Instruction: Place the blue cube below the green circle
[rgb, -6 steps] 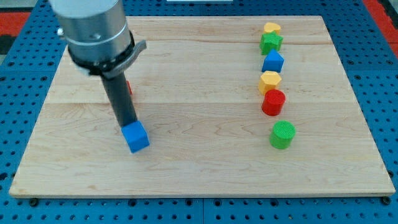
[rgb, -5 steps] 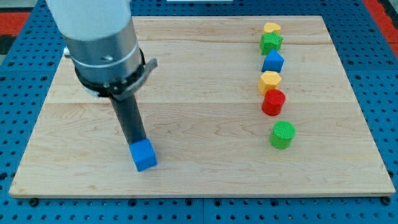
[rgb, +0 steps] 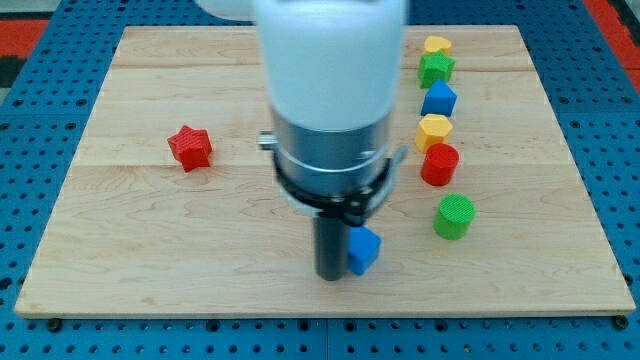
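blue cube (rgb: 365, 248) | green circle (rgb: 454, 216) | red star (rgb: 189, 148) | red cylinder (rgb: 439, 165) | pale wood board (rgb: 150, 240)

Small blue plastic cube (rgb: 364, 249): sits low on the board, near the bottom edge, slightly right of centre. Turned so a corner edge faces the camera; top face and two side faces visible, left part hidden behind the dark rod. Rests flat on the wood.

Green ribbed plastic cylinder, the green circle (rgb: 455, 216): upright, round top face showing. It lies at about 2 o'clock from the blue cube, near but apart, with bare wood between them.
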